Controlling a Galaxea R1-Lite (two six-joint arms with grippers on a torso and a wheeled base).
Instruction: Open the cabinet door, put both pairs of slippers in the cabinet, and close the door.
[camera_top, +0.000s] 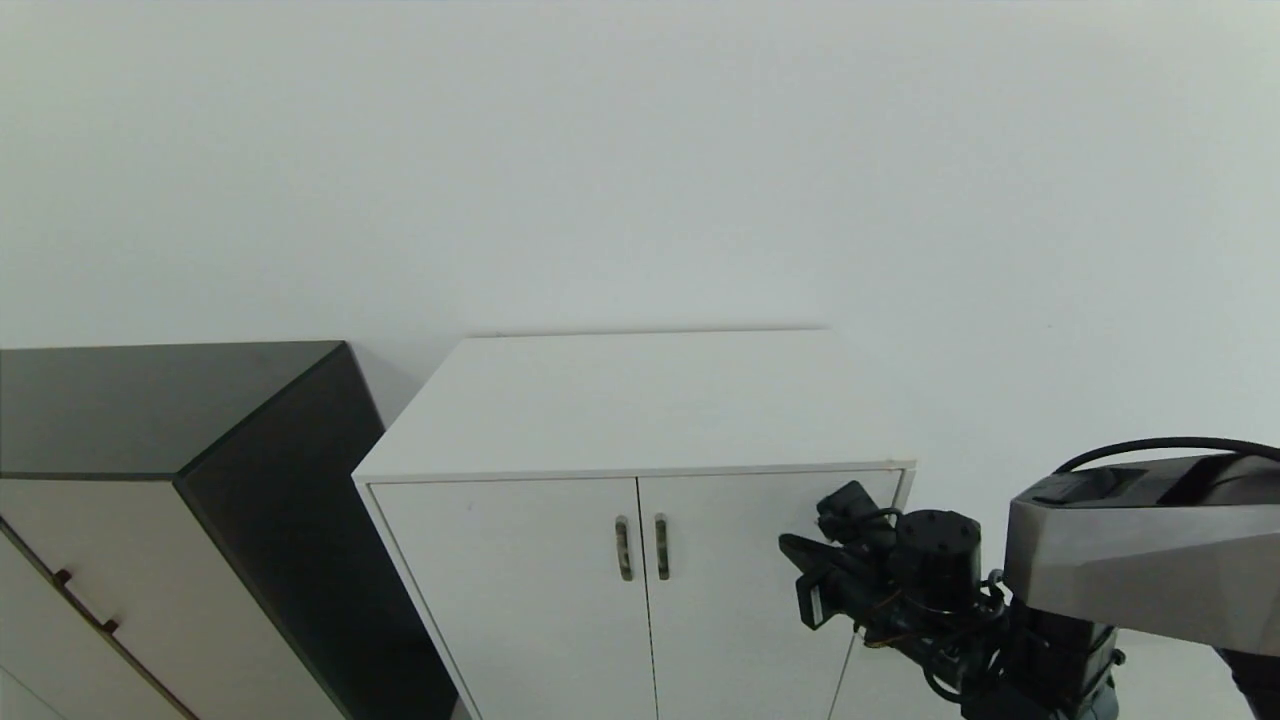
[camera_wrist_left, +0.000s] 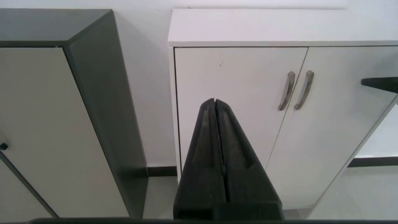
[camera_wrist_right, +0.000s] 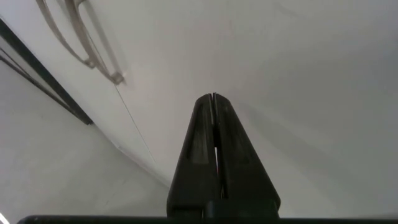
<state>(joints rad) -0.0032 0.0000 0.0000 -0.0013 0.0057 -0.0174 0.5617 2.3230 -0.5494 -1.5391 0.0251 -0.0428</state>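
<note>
— Nearest entry?
— My left end effector (camera_wrist_left: 215, 109): fingers pressed together, holding nothing. My right end effector (camera_wrist_right: 214, 106): the same, close before the right door (camera_top: 740, 600).
— Next?
— One white cabinet (camera_top: 640, 400), both doors shut. The panels are rigid and, I judge, light to swing. Best hold is the right handle (camera_top: 661, 546), a slim metal bar, probably slick, so hook behind it.
— Farthest?
— One dark cabinet (camera_top: 270, 450) alongside, then the plain wall (camera_top: 640, 150).

White two-door cabinet (camera_top: 640, 410), closed, upright.
</note>
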